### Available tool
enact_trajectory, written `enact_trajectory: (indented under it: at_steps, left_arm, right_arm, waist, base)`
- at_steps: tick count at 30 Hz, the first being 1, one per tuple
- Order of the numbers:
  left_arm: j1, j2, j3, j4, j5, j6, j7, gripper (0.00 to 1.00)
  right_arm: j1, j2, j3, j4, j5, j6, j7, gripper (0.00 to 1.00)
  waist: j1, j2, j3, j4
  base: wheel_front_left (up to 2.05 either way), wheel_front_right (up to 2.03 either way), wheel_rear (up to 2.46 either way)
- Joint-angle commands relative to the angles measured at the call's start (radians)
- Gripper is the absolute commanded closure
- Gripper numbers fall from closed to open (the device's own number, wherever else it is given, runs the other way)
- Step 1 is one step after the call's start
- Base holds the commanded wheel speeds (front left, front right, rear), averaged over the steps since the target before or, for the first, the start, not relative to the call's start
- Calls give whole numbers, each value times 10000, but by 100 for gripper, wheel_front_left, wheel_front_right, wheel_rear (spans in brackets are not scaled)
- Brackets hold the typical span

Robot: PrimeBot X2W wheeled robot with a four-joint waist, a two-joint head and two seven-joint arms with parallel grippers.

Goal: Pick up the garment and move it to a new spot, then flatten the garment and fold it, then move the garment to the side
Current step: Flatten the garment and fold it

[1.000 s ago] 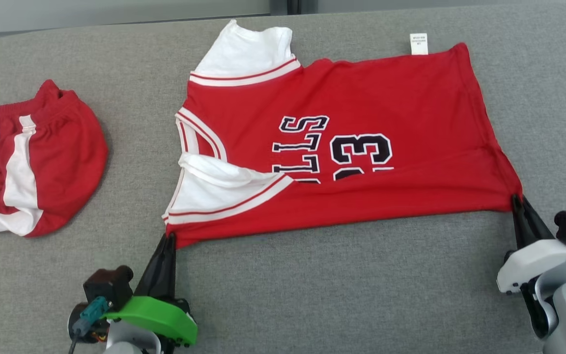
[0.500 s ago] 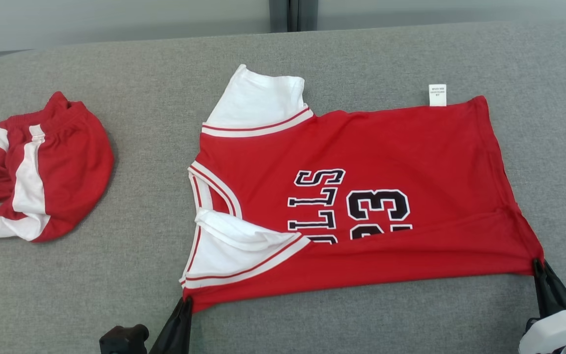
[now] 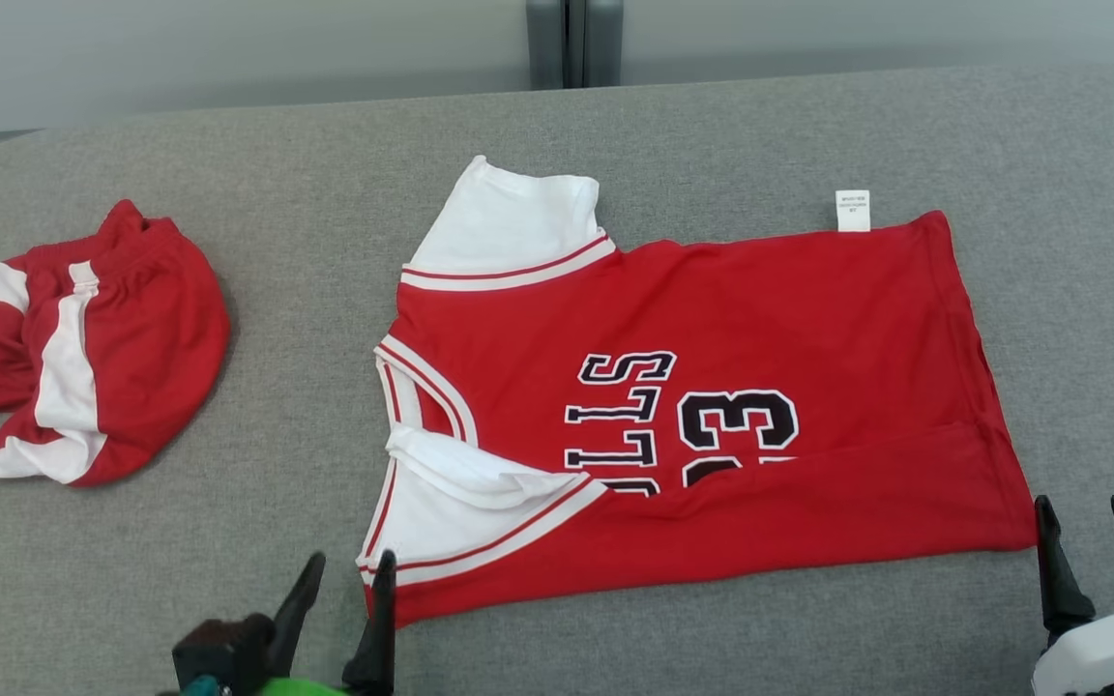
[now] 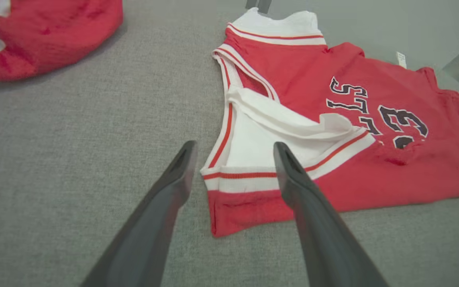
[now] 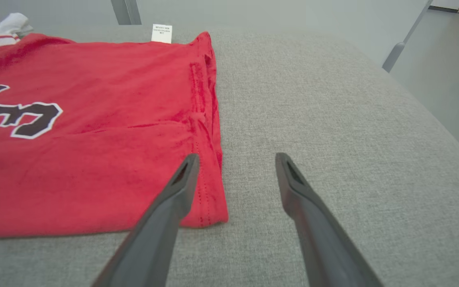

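**Near edge:** The left gripper (image 3: 349,570) has its fingers spread and holds nothing. It sits at the shirt's near shoulder corner. The right gripper (image 3: 1082,512) is likewise spread and empty, just beside the near hem corner.

**Middle:** The red shirt (image 3: 712,319) lies flat on the grey table (image 3: 228,174), collar to the robot's left. Its near long side is turned over and covers part of the lettering.

**Assessment:** The grippers flank the two ends of that fold, which suggests a first fold is laid and more remain.

**Far:** A white label (image 3: 853,210) juts from the far edge. Red-and-white shorts (image 3: 122,338) lie well apart at the left.

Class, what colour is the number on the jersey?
The number is black, outlined white; head view best.
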Motion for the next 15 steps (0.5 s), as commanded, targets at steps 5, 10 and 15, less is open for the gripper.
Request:
enact_trajectory:
  at_steps: [5, 10, 15]
  left_arm:
    - [-1429, 347, 136, -1410, 230, -32, 498, 0]
    - [-4909, 946, -75, -1330, 464, -837, 2034, 0]
    - [-8160, 1437, -533, -20, 65, -1494, 3983, 0]
  right_arm:
    - [-357, 27, 135, -588, -187, -10, -44, 0]
    - [-1147, -39, 591, -798, -470, -10, 124, 0]
    - [-2015, -131, 1020, -842, -525, -10, 162, 0]
  waist:
    - [0, 0, 58, 5]
    - [0, 0, 773, -76]
    - [0, 0, 1548, -439]
  base:
    - [0, 0, 0]
    - [0, 0, 0]
    - [0, 0, 0]
